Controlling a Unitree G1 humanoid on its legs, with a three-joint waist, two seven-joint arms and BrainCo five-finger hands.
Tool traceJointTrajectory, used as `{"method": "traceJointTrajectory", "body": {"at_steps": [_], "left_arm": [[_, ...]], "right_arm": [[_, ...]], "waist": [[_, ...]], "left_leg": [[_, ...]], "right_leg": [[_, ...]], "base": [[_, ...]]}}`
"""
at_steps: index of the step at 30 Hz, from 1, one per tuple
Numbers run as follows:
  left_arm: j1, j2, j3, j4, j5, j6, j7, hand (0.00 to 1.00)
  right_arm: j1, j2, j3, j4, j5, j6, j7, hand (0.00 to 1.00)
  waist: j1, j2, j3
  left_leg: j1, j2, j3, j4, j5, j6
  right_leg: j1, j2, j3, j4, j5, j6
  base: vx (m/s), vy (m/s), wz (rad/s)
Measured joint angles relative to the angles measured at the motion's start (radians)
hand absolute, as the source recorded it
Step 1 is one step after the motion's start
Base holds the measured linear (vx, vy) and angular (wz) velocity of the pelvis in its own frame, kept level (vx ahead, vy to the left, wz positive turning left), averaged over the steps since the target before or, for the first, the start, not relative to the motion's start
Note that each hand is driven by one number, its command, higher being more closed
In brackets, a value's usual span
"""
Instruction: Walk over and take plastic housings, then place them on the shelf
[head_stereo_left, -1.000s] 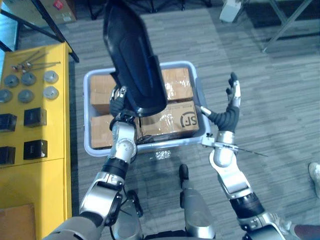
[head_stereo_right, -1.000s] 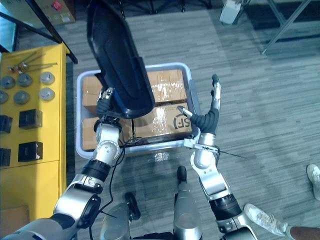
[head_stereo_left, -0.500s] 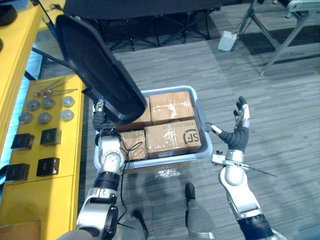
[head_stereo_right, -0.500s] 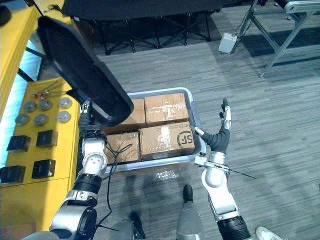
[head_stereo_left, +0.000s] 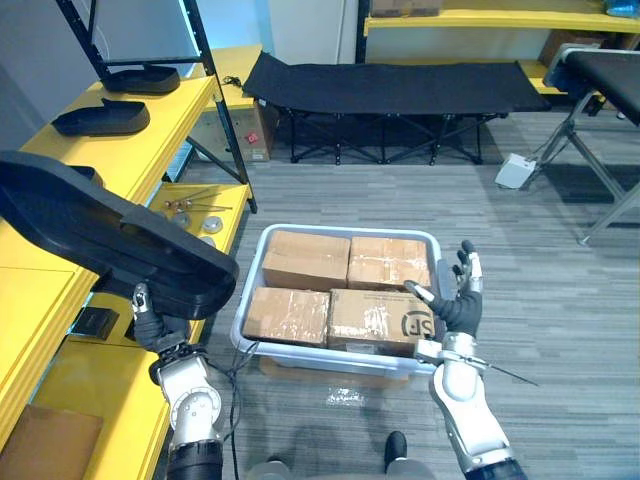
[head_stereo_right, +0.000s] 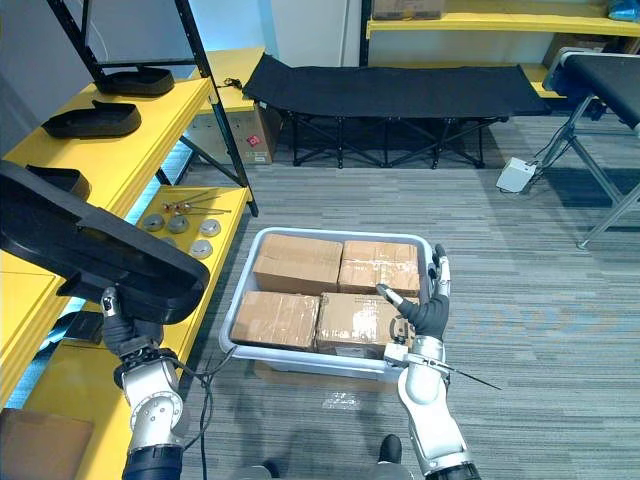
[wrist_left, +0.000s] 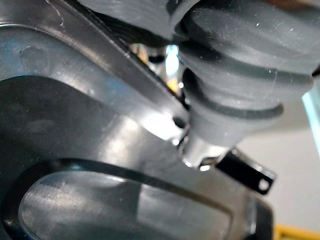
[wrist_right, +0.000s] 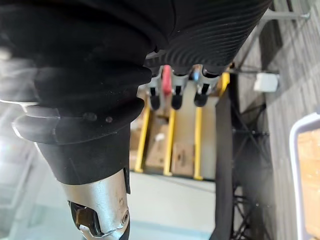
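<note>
- Where is the black housing (head_stereo_left: 110, 245)?
- Held up and tilted at the yellow shelf (head_stereo_left: 35, 300), left of the crate (head_stereo_left: 340, 230). The left hand (head_stereo_left: 150, 322) is under it, fingers clamped on its edge.
- And the right hand (head_stereo_left: 457, 300)?
- Upright beside the crate, fingers straight and spread, holding nothing.

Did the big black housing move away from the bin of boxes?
Yes. The housing stood over the bin earlier; now the left hand holds it left of the bin, above the yellow shelf.
</note>
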Motion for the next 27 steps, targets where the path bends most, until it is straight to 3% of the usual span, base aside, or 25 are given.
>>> {"method": "traceJointTrajectory", "body": {"at_steps": [6, 11, 13, 15, 17, 19, 21, 25, 27], "left_arm": [[0.082, -0.003, 0.011, -0.074, 0.009, 0.011, 0.001, 1.0], [0.133, -0.032, 0.044, -0.12, 0.018, 0.031, -0.001, 1.0], [0.133, -0.032, 0.039, -0.133, 0.04, 0.037, -0.001, 1.0], [0.131, -0.03, 0.029, -0.15, 0.046, 0.07, -0.008, 1.0], [0.122, -0.026, 0.012, -0.151, 0.051, 0.088, -0.02, 1.0], [0.126, -0.03, -0.01, -0.151, 0.052, 0.11, -0.022, 1.0], [0.136, -0.033, -0.019, -0.151, 0.053, 0.115, -0.022, 1.0], [0.169, -0.032, -0.011, -0.19, 0.053, 0.113, -0.018, 1.0], [0.176, -0.032, -0.002, -0.199, 0.074, 0.117, -0.018, 1.0]], "right_arm": [[-0.011, 0.005, 0.047, 0.011, -0.028, 0.008, -0.007, 0.0], [-0.073, 0.004, 0.061, 0.044, -0.029, 0.051, 0.043, 0.0], [-0.071, 0.004, 0.06, 0.044, -0.029, 0.051, 0.054, 0.0], [-0.07, 0.003, 0.06, 0.044, -0.03, 0.046, 0.055, 0.0], [-0.065, 0.002, 0.057, 0.039, -0.031, 0.039, 0.053, 0.0], [-0.065, -0.011, 0.058, 0.039, -0.033, 0.027, 0.054, 0.0], [-0.071, -0.021, 0.059, 0.044, -0.049, 0.025, 0.055, 0.0], [-0.098, -0.022, 0.066, 0.073, -0.051, 0.018, 0.06, 0.0], [-0.107, -0.025, 0.074, 0.074, -0.051, 0.012, 0.06, 0.0]], "waist": [[0.035, -0.003, -0.024], [0.074, -0.004, -0.025], [0.073, -0.004, -0.025], [0.068, 0.002, -0.024], [0.045, -0.005, -0.028], [0.054, 0.001, -0.031], [0.071, 0.011, -0.032], [0.106, 0.01, -0.033], [0.105, 0.012, -0.031]], "left_leg": [[0.0, -0.001, -0.024, -0.032, 0.023, -0.003], [-0.017, -0.005, -0.055, -0.027, 0.023, -0.002], [-0.038, -0.011, -0.094, -0.031, 0.028, 0.004], [-0.042, -0.012, -0.167, -0.05, 0.036, 0.011], [-0.052, -0.02, -0.253, -0.081, 0.062, 0.01], [-0.05, -0.016, -0.314, -0.127, 0.102, 0.0], [-0.048, -0.02, -0.344, -0.139, 0.128, -0.016], [-0.027, -0.041, -0.359, -0.136, 0.13, -0.016], [-0.028, -0.052, -0.387, -0.135, 0.131, -0.016]], "right_leg": [[0.003, 0.001, -0.027, 0.0, -0.006, -0.003], [0.005, -0.001, -0.047, 0.001, -0.011, -0.002], [0.007, -0.005, -0.061, 0.015, -0.028, 0.004], [0.007, -0.006, -0.059, 0.098, -0.102, 0.027], [0.013, -0.006, -0.004, 0.169, -0.181, 0.034], [0.016, -0.008, -0.064, 0.221, -0.226, 0.026], [0.019, -0.017, -0.085, 0.257, -0.253, 0.022], [0.045, -0.041, -0.089, 0.288, -0.292, 0.029], [0.057, -0.053, -0.114, 0.3, -0.306, 0.031]], "base": [[-0.01, -0.003, 0.15], [-0.01, 0.004, 0.1], [-0.02, 0.002, 0.52], [0.02, -0.012, 0.83], [0.08, -0.059, 1.27], [0.08, -0.118, 1.12], [0.07, -0.079, 0.65], [0.04, -0.022, 0.25], [0.0, -0.012, 0.34]]}}
